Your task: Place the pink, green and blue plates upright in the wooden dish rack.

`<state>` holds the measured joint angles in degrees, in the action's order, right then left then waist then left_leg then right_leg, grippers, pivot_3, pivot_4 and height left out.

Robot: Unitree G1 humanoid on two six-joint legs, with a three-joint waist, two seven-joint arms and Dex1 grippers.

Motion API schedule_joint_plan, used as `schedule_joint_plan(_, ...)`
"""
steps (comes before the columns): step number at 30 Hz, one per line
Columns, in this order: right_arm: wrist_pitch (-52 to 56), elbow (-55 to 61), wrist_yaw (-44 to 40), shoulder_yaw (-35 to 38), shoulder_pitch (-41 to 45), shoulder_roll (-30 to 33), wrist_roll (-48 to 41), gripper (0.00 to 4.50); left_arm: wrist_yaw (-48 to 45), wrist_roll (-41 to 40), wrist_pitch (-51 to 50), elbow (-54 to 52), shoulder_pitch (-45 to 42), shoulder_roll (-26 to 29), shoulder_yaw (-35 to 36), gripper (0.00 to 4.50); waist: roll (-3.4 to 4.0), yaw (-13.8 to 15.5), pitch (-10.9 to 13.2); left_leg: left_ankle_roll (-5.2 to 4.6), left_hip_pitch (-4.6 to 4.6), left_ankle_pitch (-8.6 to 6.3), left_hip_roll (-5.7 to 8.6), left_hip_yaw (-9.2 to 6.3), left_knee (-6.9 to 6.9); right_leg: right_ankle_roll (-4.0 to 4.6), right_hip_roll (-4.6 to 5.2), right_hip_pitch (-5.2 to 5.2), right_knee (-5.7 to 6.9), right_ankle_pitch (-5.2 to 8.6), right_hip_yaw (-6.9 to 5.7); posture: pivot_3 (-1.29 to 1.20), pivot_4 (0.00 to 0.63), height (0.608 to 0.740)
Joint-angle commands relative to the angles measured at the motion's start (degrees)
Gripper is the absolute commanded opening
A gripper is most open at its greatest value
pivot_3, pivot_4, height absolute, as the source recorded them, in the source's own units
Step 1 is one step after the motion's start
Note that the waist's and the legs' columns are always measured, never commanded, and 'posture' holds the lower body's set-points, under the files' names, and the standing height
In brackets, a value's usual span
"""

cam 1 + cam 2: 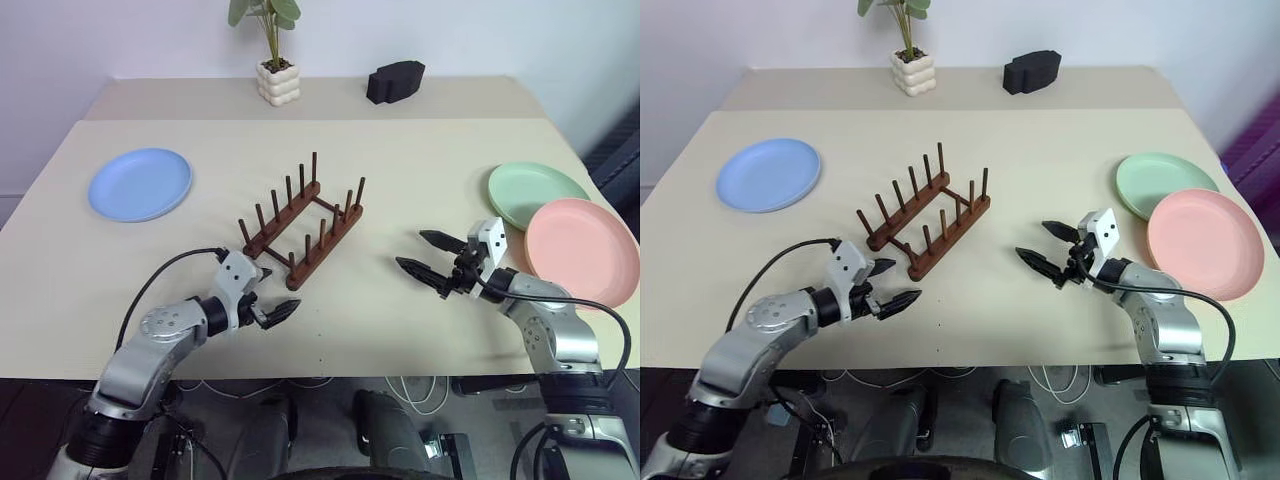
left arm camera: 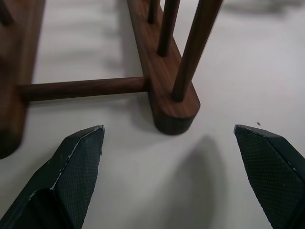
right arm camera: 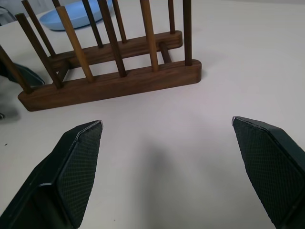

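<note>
Left gripper (image 1: 272, 306) low, jaws spread wide and empty, pointing forward-right, right gripper (image 1: 427, 258) level, jaws wide apart, empty, pointing left.

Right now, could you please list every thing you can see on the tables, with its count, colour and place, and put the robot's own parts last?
dish rack: one, dark brown wood, middle of the near table, empty.
blue plate: one, flat, far left.
green plate: one, flat, right side.
pink plate: one, flat, right edge, overlapping the green plate's near rim.
potted plant: one, green leaves, white pot, far table.
black object: one, far table, beside the plant.
left end effector: open, empty, at the rack's near end.
right end effector: open, empty, right of the rack.
</note>
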<state>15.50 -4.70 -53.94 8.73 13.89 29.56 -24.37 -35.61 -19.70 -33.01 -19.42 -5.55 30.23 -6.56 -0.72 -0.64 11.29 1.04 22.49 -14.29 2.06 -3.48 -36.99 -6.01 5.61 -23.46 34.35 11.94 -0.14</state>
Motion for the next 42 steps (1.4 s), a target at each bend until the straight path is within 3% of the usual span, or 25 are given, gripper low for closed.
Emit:
schedule_joint_plan(1,-0.62,1.89,0.28,1.27,0.17,-0.12,-1.62,4.43,1.03,1.89,0.97,1.94,-1.94,-1.78,-1.64,4.50,0.01,0.11,-0.01,0.00,-0.01,0.00,0.01,0.00,0.00,0.00,0.00,0.01,0.01,0.00,0.00,0.00,0.150,0.735)
schedule_joint_plan(6,-1.01,1.22,0.25,0.86,0.40,0.06,-1.65,4.43,0.74,3.35,2.13,5.45,-4.58,-4.56,-3.68,4.50,0.02,0.28,-0.02,0.00,0.00,0.00,0.02,0.00,-0.04,0.00,0.01,0.04,0.00,0.00,0.00,0.00,0.150,0.735)
schedule_joint_plan(7,-1.12,0.88,0.14,0.87,0.66,0.12,-1.62,4.48,0.68,3.71,2.43,6.04,-5.14,-5.19,-4.16,4.24,0.02,0.30,-0.02,0.00,0.00,0.00,0.03,0.00,-0.04,0.00,0.01,0.05,0.00,0.00,0.00,0.00,0.150,0.735)
schedule_joint_plan(9,-1.25,0.48,0.02,0.94,1.00,0.26,-1.59,4.50,0.68,4.38,2.70,6.51,-5.66,-5.99,-4.65,3.69,0.02,0.27,-0.03,0.00,0.00,0.00,0.04,0.00,-0.05,0.00,0.01,0.05,0.00,0.00,0.00,0.00,0.150,0.735)
schedule_joint_plan(14,-1.80,0.10,-0.15,1.39,0.97,0.68,-1.53,4.50,0.25,4.18,4.22,6.57,-5.37,-7.65,-3.98,1.17,0.03,0.26,-0.03,-0.01,0.01,0.00,0.04,0.00,-0.03,-0.01,0.01,0.03,-0.01,0.00,0.00,0.00,0.150,0.735)
schedule_joint_plan(15,-1.95,-0.01,-0.22,1.51,0.89,0.82,-1.57,4.50,0.32,4.39,4.30,6.65,-5.37,-7.79,-4.03,0.88,0.06,0.33,-0.06,0.00,0.00,0.00,0.03,-0.01,-0.03,-0.01,0.01,0.04,0.01,0.00,-0.01,0.00,0.150,0.735)
schedule_joint_plan(21,-2.31,0.53,0.24,2.45,-0.03,1.51,-1.66,4.50,-1.57,4.89,6.95,8.44,-6.72,-7.88,-4.42,0.81,0.10,0.26,-0.09,-0.01,-0.02,0.00,0.04,0.00,-0.05,0.00,0.01,0.07,0.00,0.00,-0.01,0.00,0.150,0.735)
schedule_joint_plan(27,-1.46,2.03,0.35,5.49,-2.91,4.63,-2.15,4.50,-12.68,3.24,9.80,11.06,-9.97,-5.38,-6.46,0.81,0.11,0.95,-0.08,-0.01,0.02,0.00,0.06,0.06,-0.05,0.00,0.01,0.05,-0.03,0.01,-0.02,0.00,0.150,0.735)
schedule_joint_plan(35,2.03,6.96,-2.72,9.43,-10.00,12.37,-4.00,4.50,-27.43,7.02,21.08,23.52,-19.45,-2.67,-10.61,0.81,0.10,1.33,-0.08,-0.02,0.06,-0.01,0.05,0.15,-0.05,0.01,0.01,0.04,-0.07,0.01,-0.03,0.00,0.150,0.735)
schedule_joint_plan(42,3.19,13.14,-0.49,12.18,-15.79,12.57,-5.03,4.50,-32.59,10.14,30.80,36.46,-25.91,-5.50,-12.25,0.81,0.10,1.36,-0.08,-0.03,0.11,-0.01,0.05,0.13,-0.07,0.00,0.03,0.02,-0.08,0.01,-0.04,0.00,0.150,0.735)
